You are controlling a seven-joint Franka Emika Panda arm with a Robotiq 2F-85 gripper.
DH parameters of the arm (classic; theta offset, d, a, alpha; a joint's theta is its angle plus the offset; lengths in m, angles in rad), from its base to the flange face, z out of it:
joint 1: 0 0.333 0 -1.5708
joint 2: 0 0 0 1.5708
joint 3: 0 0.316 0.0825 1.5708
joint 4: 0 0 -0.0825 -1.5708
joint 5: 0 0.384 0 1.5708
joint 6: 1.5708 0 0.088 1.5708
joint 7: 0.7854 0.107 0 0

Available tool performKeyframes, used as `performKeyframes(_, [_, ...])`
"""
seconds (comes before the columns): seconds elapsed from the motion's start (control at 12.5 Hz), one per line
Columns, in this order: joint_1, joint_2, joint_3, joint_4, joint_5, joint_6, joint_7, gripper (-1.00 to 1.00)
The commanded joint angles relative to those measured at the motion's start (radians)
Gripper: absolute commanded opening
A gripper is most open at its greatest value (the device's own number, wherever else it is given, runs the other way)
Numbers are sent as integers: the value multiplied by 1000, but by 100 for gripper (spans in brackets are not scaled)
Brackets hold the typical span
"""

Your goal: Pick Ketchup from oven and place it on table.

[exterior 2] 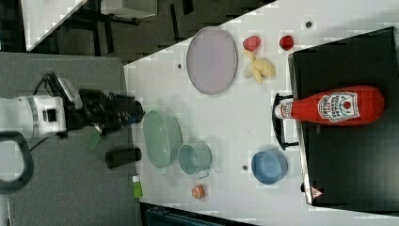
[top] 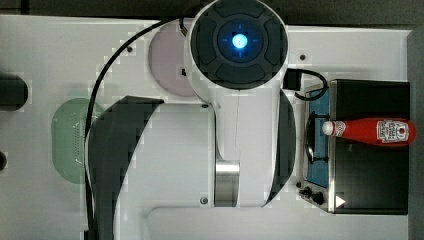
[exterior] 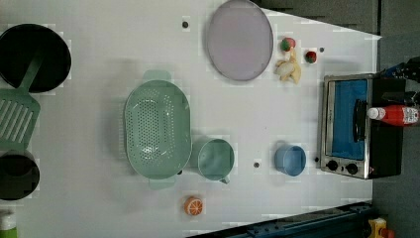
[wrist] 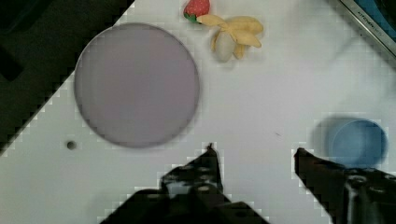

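Ketchup [top: 372, 131] lying on oven [top: 370, 185] roof, base cut off at left view's 3 o'clock edge; gripper [wrist: 254, 151] spread, empty, over table [wrist: 261, 93], fingers partly cropped.

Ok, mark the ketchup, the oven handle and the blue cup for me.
ketchup [exterior 2: 336, 106], right view, on its label.
oven handle [exterior: 360, 120], left view, middle of the black bar.
blue cup [exterior: 290, 160], left view, inside of the bowl.

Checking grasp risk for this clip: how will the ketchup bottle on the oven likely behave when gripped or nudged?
The ketchup lies on its side on top of the oven, so its round body probably rolls if nudged. Its glossy plastic likely gives slightly and may slip. The open gripper seems wide enough.
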Motion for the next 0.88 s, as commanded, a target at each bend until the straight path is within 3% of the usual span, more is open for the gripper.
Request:
performKeyframes(0.08, [-4, -371, -46, -187, 1, -229, 79, 58])
performKeyframes(0.24, [-6, -369, -49, -187, -1, -223, 78, 100])
performKeyframes(0.56, [-33, -343, -118, -186, -10, -159, 78, 100])
performKeyframes(0.88, [-63, -259, -268, -184, -10, -46, 76, 100])
